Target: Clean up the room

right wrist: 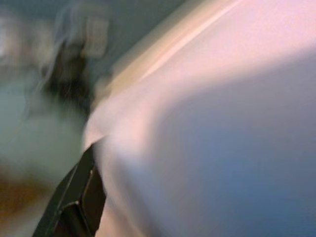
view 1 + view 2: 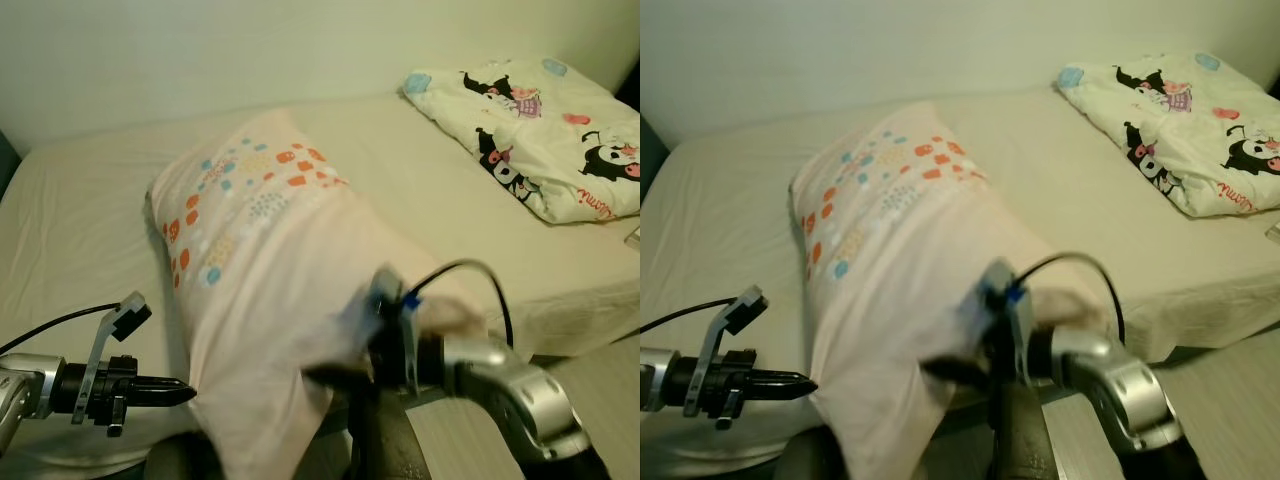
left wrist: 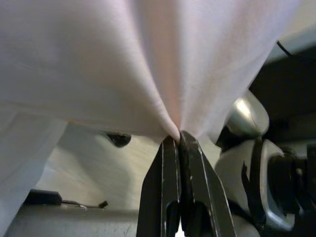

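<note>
Centre of the frame: pale pink pillow with orange and blue dots (image 2: 260,250) lies half on the cream bed (image 2: 90,220), lower end hanging over the edge. Left end effector (image 3: 178,140), lower left, is pressed together on a thin pinch of pillowcase. Right end effector (image 2: 335,372), lower centre, is blurred against the fabric; can't tell its state. Risks: thin pinch slipping under load, pillow sliding off. Cartoon-print pillow (image 2: 540,130) sits upper right.

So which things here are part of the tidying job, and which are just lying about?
In the job:
- pink pillow
- left gripper, pinching its fabric
- right gripper, against its lower end
- bed

Lying about:
- cartoon-print pillow
</note>
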{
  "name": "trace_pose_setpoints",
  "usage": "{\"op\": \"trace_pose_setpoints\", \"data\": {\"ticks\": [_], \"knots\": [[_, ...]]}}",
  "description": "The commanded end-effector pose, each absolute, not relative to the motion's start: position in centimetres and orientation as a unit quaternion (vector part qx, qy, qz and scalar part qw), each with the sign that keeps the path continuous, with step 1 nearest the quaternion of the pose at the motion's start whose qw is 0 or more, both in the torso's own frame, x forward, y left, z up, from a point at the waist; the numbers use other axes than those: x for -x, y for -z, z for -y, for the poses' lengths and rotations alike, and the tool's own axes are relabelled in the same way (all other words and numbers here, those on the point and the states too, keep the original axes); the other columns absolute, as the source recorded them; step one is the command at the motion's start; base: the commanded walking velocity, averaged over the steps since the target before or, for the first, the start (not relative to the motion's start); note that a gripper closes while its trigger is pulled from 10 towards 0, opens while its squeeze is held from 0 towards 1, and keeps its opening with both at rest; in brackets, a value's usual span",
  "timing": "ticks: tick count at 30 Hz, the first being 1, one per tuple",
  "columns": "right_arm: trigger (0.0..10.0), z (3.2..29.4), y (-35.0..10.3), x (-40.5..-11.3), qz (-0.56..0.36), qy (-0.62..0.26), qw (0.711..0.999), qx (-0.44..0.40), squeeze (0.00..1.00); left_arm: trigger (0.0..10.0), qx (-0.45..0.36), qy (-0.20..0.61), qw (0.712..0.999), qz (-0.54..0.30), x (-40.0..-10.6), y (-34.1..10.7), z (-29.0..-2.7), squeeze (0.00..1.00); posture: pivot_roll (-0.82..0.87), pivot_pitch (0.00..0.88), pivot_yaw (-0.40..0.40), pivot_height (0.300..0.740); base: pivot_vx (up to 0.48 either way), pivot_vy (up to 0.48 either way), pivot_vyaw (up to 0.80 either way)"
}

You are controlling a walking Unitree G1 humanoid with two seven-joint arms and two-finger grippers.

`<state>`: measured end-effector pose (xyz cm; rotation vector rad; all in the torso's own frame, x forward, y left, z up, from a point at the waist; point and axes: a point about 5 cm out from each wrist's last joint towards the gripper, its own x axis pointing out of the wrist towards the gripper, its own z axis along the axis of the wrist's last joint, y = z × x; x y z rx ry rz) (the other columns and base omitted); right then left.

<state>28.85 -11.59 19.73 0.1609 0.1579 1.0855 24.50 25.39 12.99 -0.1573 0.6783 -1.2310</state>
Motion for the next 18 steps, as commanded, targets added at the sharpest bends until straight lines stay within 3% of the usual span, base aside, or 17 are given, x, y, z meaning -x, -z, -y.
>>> {"op": "trace_pose_setpoints", "data": {"ticks": [1,7,10,13,15,18], "knots": [[10.0,12.9,-21.2,-29.4,-0.028,-0.489,0.866,-0.099,0.0,0.0,0.076,0.576,0.735,-0.349,-23.3,-12.0,-25.6,0.0,-0.09,0.164,-0.044,0.556,0.0,0.0,0.0],[10.0,14.5,-24.6,-29.7,0.051,-0.485,0.849,-0.204,0.0,0.0,0.063,0.571,0.732,-0.366,-22.8,-11.5,-26.1,0.0,-0.08,0.165,-0.047,0.556,0.0,0.0,0.0],[10.0,14.5,-24.6,-29.5,0.04,-0.497,0.844,-0.201,0.0,0.0,0.061,0.569,0.734,-0.366,-22.9,-11.4,-26.0,0.0,-0.08,0.164,-0.047,0.556,0.0,0.0,0.0],[10.0,13.4,-22.6,-28.8,-0.027,-0.512,0.851,-0.113,0.0,0.0,0.058,0.565,0.738,-0.363,-23.1,-11.3,-26.0,0.0,-0.09,0.165,-0.045,0.556,0.0,0.0,0.0],[10.0,12.1,-18.6,-27.3,-0.136,-0.537,0.831,0.041,0.0,0.0,0.038,0.559,0.751,-0.349,-23.7,-11.2,-25.7,0.0,-0.09,0.167,-0.045,0.556,0.0,0.0,0.0],[10.0,12.0,-16.8,-26.4,-0.181,-0.548,0.81,0.109,0.0,0.0,0.029,0.555,0.758,-0.341,-24.1,-11.2,-25.6,0.0,-0.09,0.168,-0.045,0.556,0.0,0.0,0.0]]}}
